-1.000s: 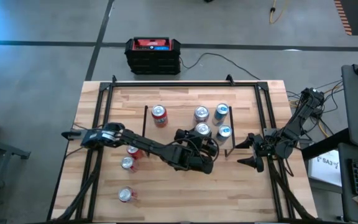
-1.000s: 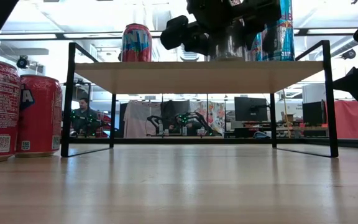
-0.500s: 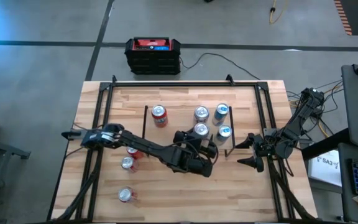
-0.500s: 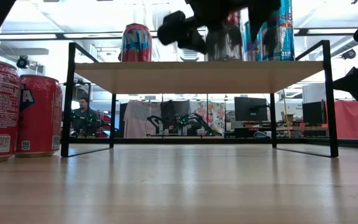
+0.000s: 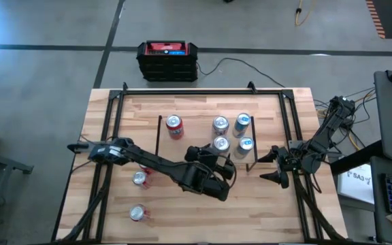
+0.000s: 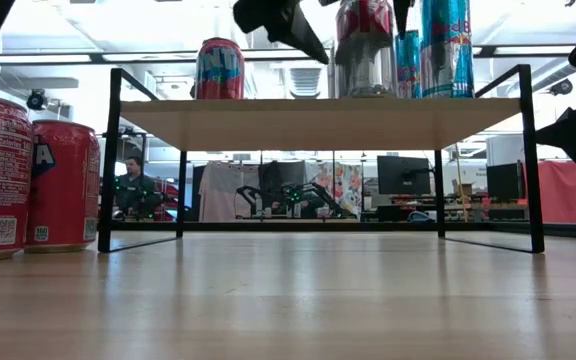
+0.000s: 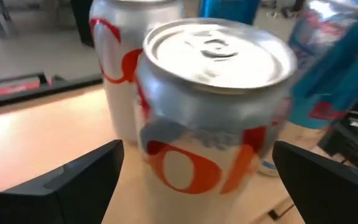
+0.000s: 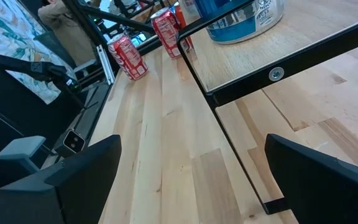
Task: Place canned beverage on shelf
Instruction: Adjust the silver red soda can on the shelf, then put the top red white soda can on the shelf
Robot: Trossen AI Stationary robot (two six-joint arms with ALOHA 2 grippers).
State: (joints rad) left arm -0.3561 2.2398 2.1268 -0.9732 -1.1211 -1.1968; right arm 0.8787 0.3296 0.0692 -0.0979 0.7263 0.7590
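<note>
Three red cans (image 5: 139, 178) on the table left of the shelf (image 5: 196, 122), red can (image 5: 174, 126) on its left end, left gripper (image 5: 224, 169) fingers spread wide, empty, just beside silver can (image 5: 220, 143) standing on shelf, blue cans (image 5: 243, 122) beyond, right gripper (image 5: 272, 165) open, empty, past shelf's right edge.

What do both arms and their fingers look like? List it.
Left arm: dark, jointed segments, bulky black wrist housing. Right arm: the same dark build, thin cables looping near its base. Each ends in two broad, flat black fingers, matte and unmarked; right arm's fingers match.
</note>
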